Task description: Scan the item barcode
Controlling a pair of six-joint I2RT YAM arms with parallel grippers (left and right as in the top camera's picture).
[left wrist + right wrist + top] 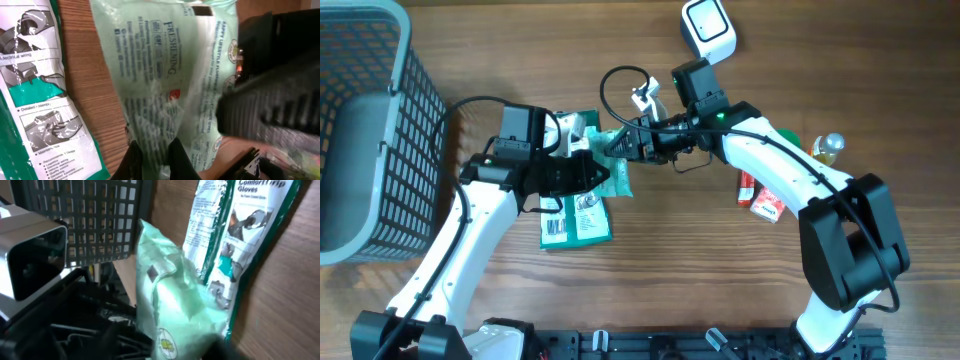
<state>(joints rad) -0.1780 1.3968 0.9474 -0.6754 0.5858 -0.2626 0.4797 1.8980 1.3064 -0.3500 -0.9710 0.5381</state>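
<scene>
Brown wood with long grain lines makes the bench (670, 290), smooth and flat. Over the middle of it, the left claw (592, 168) is pinched tight on one edge of a pale green crinkly plastic pouch (617, 178). Its two dark fingers (134, 160) squeeze the thin film flat. I think the pouch is held up like this so its printed sides can be turned and shown.

The right claw (628, 146) is right against the other end of the pouch. The view from that wrist is blurry, but its jaws are part open and still closing, and it does not have hold of the pouch yet. Two claws on one soft bag would help pull it flat, because a wrinkly, shiny bag bends and hides its stripes.

A white rounded scanner (708, 28) sits at the far edge, well apart from the pouch, so the scan looks not yet done. Under the pouch lies a flat green and white glove pack (576, 222), slick and shiny. A grey plastic basket (420, 120) with grid walls stands at the left.
</scene>
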